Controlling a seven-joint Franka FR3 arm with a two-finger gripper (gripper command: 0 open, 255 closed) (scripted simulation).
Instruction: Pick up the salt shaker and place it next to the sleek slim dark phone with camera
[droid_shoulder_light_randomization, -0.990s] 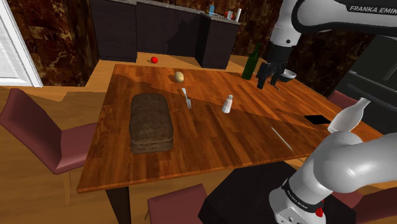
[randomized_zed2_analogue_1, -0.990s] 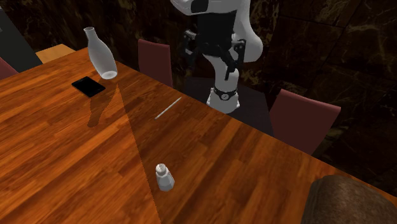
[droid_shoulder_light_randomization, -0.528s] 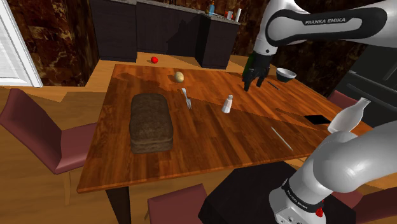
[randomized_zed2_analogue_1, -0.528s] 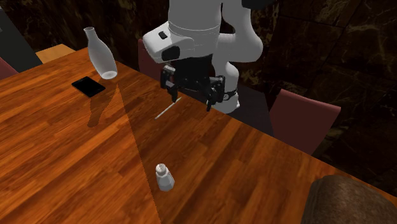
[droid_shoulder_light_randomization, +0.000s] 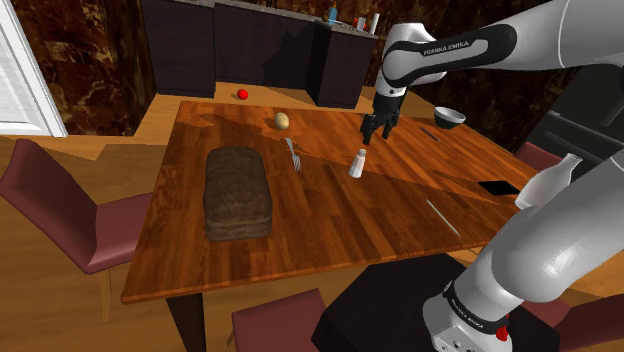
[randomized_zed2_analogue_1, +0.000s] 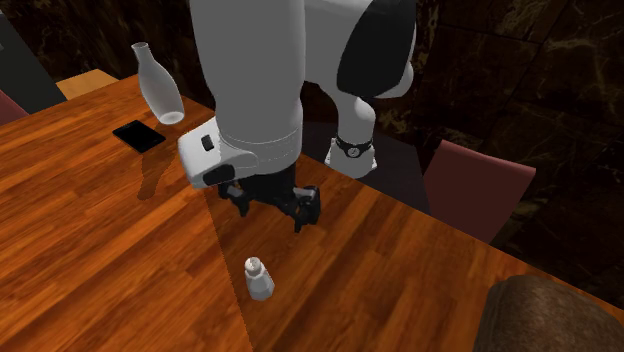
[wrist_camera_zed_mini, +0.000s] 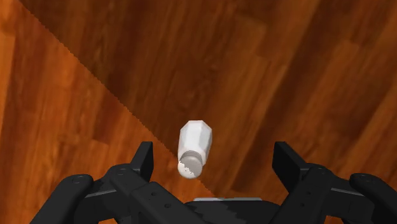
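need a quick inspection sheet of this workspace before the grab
surface: wooden table, partly in shadow
job's things: white shaker upright, untouched; dark phone flat beside the bottle, well apart from the shaker
clutter: loaf, fork, bowl, knife
grippers: gripper open, over the shaker, not touching it
cables: nothing seen
surroundings: chairs, dark cabinets

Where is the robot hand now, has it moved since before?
Yes. In the shoulder view the gripper went left, away from the bowl, toward the salt shaker.
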